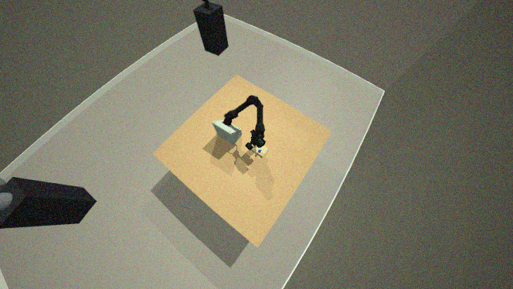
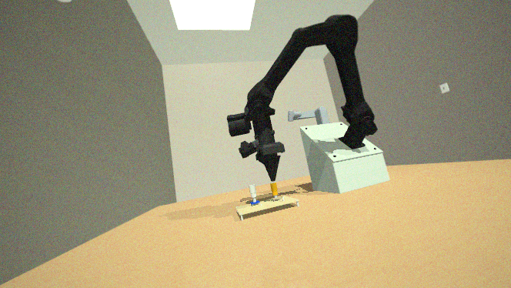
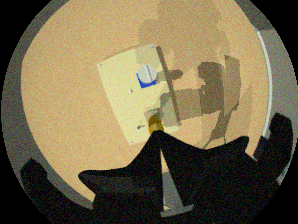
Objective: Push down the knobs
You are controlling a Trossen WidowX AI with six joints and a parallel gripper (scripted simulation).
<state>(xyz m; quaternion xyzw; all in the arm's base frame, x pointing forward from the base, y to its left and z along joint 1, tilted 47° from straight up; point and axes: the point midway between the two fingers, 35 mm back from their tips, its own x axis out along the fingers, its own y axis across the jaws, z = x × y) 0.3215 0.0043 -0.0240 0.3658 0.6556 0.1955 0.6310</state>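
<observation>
Here, to the left of the jaws in the exterior view, the white knob [image 2: 252, 191] [image 3: 147, 74] stands upright over its blue potentiometer [image 2: 255, 202] [image 3: 147, 84], a stretch of shaft showing. The pale circuit board [image 2: 246, 209] [image 3: 117, 92] lies below the jaws on short legs. And the gripper [image 2: 272, 180] [image 3: 157, 133], clenched on nothing, points down right above the orange knob [image 2: 274, 189] [image 3: 156, 123]!
</observation>
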